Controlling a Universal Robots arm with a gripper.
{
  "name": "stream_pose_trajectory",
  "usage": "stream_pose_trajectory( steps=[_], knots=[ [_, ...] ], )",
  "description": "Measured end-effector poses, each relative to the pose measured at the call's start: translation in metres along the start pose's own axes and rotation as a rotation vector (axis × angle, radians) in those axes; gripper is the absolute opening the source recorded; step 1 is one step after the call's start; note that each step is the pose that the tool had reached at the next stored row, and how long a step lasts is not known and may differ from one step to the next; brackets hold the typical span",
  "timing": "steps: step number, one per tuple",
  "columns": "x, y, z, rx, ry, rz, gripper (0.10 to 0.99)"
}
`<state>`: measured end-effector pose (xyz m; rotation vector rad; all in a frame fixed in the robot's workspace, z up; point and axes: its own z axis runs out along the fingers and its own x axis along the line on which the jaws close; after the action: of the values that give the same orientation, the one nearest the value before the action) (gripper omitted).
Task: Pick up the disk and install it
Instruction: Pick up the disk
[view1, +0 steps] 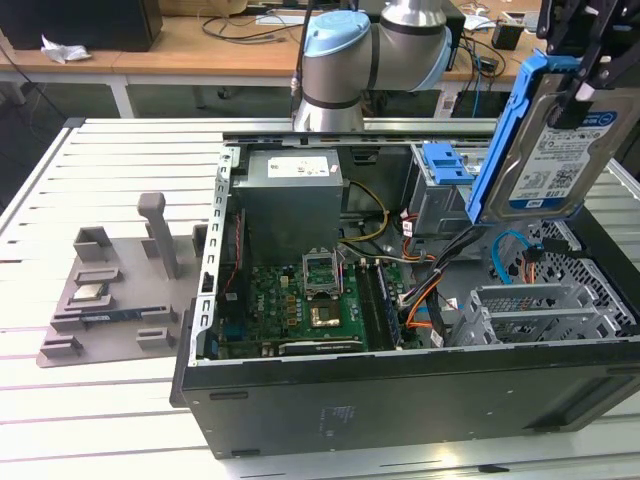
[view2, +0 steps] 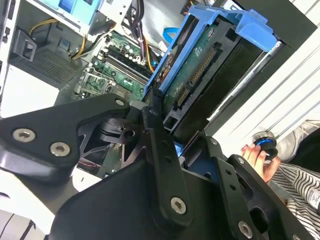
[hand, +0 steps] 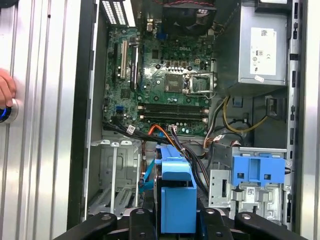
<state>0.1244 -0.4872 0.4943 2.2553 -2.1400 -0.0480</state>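
The disk (view1: 560, 150) is a silver drive with a white-and-blue label, clipped in a blue carrier frame. It hangs tilted on edge above the right end of the open computer case (view1: 400, 400) in the exterior view. My gripper (view1: 582, 90) is shut on its upper part. In the second wrist view the black fingers (view2: 156, 117) clamp the carrier, and the disk (view2: 200, 75) shows its circuit-board side. The first wrist view has the carrier's blue end (hand: 177, 200) between the gripper (hand: 177, 222) arms, over the case's cables.
Inside the case lie the motherboard (view1: 300, 300), a grey power supply (view1: 290, 195), orange and black cables (view1: 430, 290), and a drive bay with a blue bracket (view1: 445, 165). A grey fixture tray (view1: 110, 290) sits beside the case on the exterior view's left. A person's hand (view2: 257, 155) rests by a blue-ringed button.
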Motion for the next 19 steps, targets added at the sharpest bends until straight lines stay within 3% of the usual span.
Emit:
stream_pose_trajectory(
  steps=[4,16,19],
  knots=[
    [0.0114,0.0006,0.0002,0.0,0.0001,0.0,0.369],
    [0.0336,0.0017,0.0006,0.0,0.0001,0.0,0.369],
    [0.0424,0.0022,0.0008,0.0,0.0,0.0,0.369]
  ],
)
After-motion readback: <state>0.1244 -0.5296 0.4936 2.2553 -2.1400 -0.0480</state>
